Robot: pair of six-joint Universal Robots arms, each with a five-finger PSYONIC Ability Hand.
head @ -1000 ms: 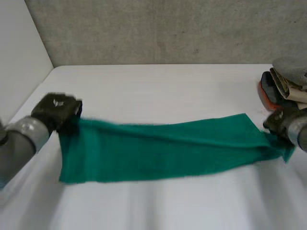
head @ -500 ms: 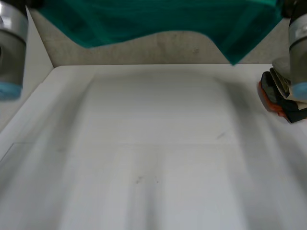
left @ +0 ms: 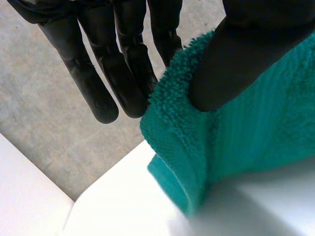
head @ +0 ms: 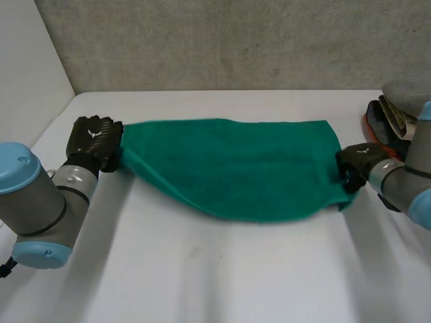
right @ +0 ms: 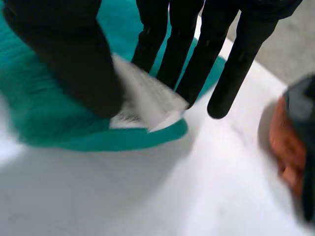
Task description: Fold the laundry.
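A green towel (head: 236, 168) lies spread across the middle of the white table (head: 215, 269), stretched between my two hands. My left hand (head: 94, 138) is at the towel's left end. In the left wrist view its thumb (left: 246, 54) presses the towel's (left: 246, 132) edge against straight fingers (left: 123, 64), so it is shut on the cloth. My right hand (head: 357, 161) is at the towel's right end. In the right wrist view its thumb (right: 64, 59) and fingers (right: 197, 49) pinch the towel's (right: 49, 123) corner by a white label (right: 142, 103).
A pile of other laundry (head: 401, 124), grey, beige and orange, sits at the table's right edge, just beyond my right hand; it is also in the right wrist view as an orange and dark heap (right: 290, 142). A grey wall (head: 222, 40) stands behind the table.
Both hands swung the towel up off the table and brought it down again. It now lies narrower and farther back than a second ago, and the hands are low at its ends.
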